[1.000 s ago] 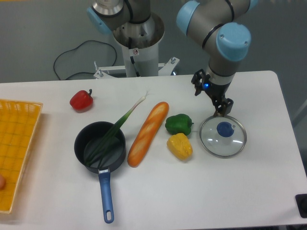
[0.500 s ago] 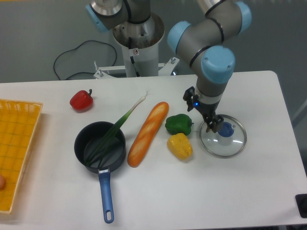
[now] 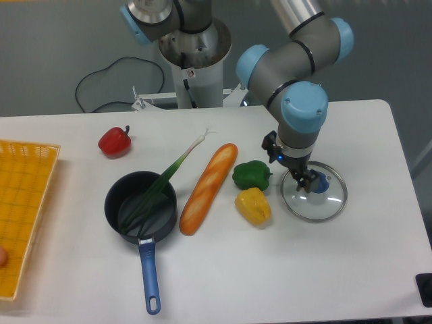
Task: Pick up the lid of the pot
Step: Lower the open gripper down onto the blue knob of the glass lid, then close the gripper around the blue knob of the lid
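Note:
My gripper (image 3: pixel 291 166) reaches down from the top right, its two fingers spread apart with nothing visible between the tips. Below and right of it, the transparent round pot lid (image 3: pixel 307 208) lies on the white table, its blue knob (image 3: pixel 321 183) on top. The right fingertip overlaps the lid in view, close to the knob's left side and partly covering it; whether they touch I cannot tell. The left fingertip appears outside the lid's upper-left rim, near the green pepper (image 3: pixel 250 175).
A yellow pepper (image 3: pixel 253 206) lies left of the lid, with a baguette (image 3: pixel 208 190) beyond. Farther left, a black pan (image 3: pixel 111 208) with a blue handle holds a long green leek (image 3: pixel 162 179). A red pepper (image 3: pixel 115 142) and a yellow crate (image 3: pixel 15 223) are at the left.
My gripper has come down in the view towards the lid, first shifting left and then slightly back right. Its fingers remain apart, and the lid and other objects have stayed put.

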Action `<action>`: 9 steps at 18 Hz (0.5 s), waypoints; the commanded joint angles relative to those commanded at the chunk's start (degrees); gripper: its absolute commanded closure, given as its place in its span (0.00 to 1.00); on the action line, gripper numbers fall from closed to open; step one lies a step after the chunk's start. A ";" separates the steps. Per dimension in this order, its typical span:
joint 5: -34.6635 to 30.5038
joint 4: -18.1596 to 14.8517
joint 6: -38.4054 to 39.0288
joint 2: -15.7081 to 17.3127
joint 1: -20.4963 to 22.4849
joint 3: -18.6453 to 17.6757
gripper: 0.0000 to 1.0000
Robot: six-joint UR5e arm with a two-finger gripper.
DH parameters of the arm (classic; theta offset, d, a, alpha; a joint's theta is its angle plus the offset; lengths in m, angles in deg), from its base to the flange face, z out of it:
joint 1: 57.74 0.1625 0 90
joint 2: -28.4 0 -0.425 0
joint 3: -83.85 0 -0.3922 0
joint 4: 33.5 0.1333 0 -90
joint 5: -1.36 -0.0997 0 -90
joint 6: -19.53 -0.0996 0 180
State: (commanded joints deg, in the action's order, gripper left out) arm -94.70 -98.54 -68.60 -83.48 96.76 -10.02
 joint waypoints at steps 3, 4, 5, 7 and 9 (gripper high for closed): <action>0.09 1.40 -6.67 -0.79 1.76 0.09 0.00; 0.17 2.19 -7.48 -1.06 1.85 0.09 0.00; 0.17 2.72 -7.92 -1.49 1.85 0.09 0.00; 0.17 4.39 -9.41 -2.37 1.85 0.09 0.00; 0.44 4.92 -11.08 -3.16 1.94 0.09 0.00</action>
State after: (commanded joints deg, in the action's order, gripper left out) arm -94.27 -93.62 -79.69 -86.65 98.70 -9.93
